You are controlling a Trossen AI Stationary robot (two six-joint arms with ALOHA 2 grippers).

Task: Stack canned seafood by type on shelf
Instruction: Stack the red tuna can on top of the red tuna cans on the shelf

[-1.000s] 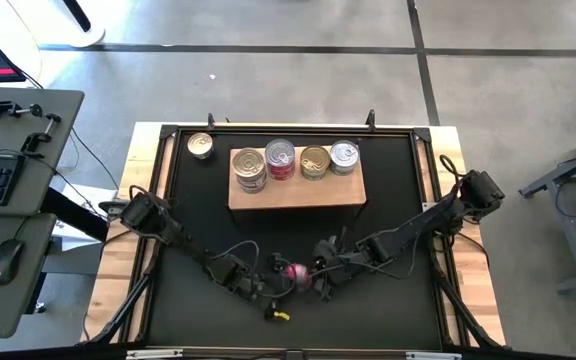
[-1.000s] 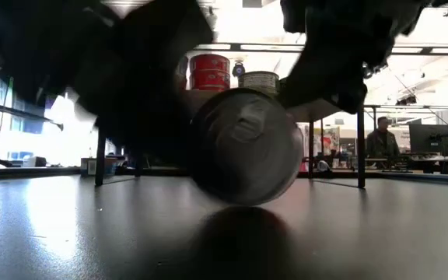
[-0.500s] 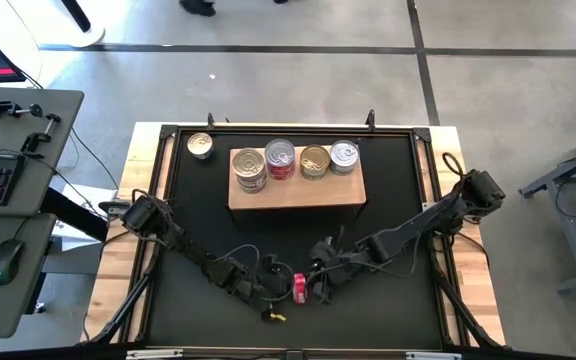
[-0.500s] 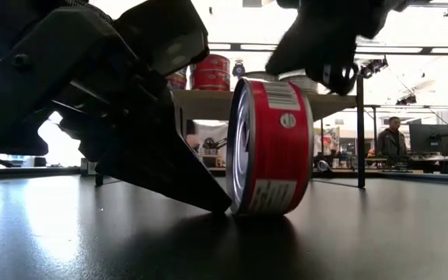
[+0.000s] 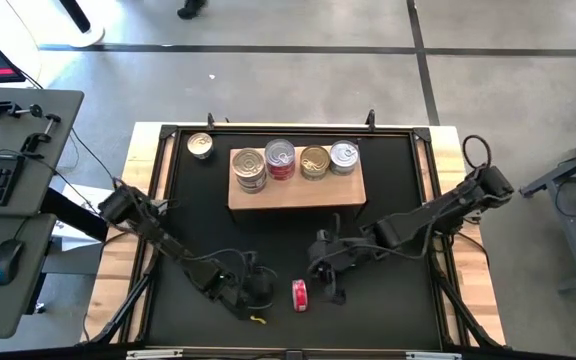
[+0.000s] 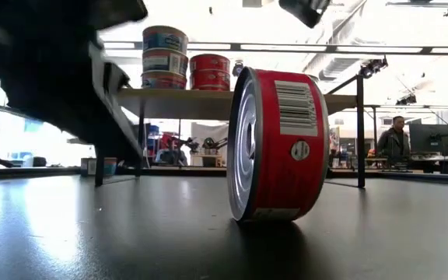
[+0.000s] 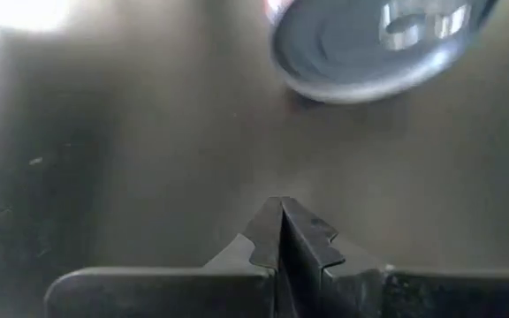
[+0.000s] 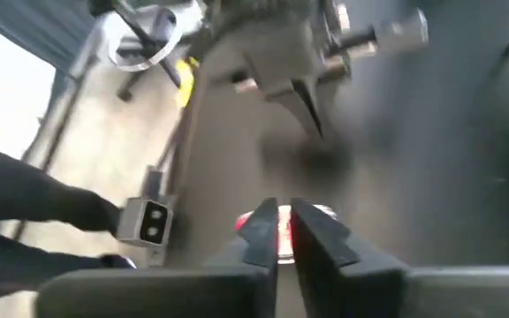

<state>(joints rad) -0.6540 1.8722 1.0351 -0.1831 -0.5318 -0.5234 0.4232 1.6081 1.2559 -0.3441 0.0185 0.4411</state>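
The small round red-labelled tin with a silver lid point(image 5: 300, 295) now stands alone on its edge on the black table top point(image 5: 388, 200), near the front of the table. Half a second ago the two grippers were close at both sides of it; now both are away from it. The left gripper point(image 5: 258, 292) sits just beside the tin on its left side, not touching, and in the left wrist view its fingers point(image 7: 281, 234) are pressed together and hold nothing, with the tin's lid point(image 7: 374, 44) ahead of them. The right gripper point(image 5: 330, 282) is lifted and back toward the right; its fingers point(image 8: 259, 225) are almost together, with only a thin gap, and also hold nothing.

So the tin is free and nobody holds it. Standing on its rim it can roll, I think. It has to be laid flat or gripped again before it goes to the flat light-brown wooden block point(image 5: 298, 190), where two stacks of tins point(image 5: 295, 160) and two single tins already stand. One gold-lidded tin point(image 5: 200, 146) waits on the table left of the block.
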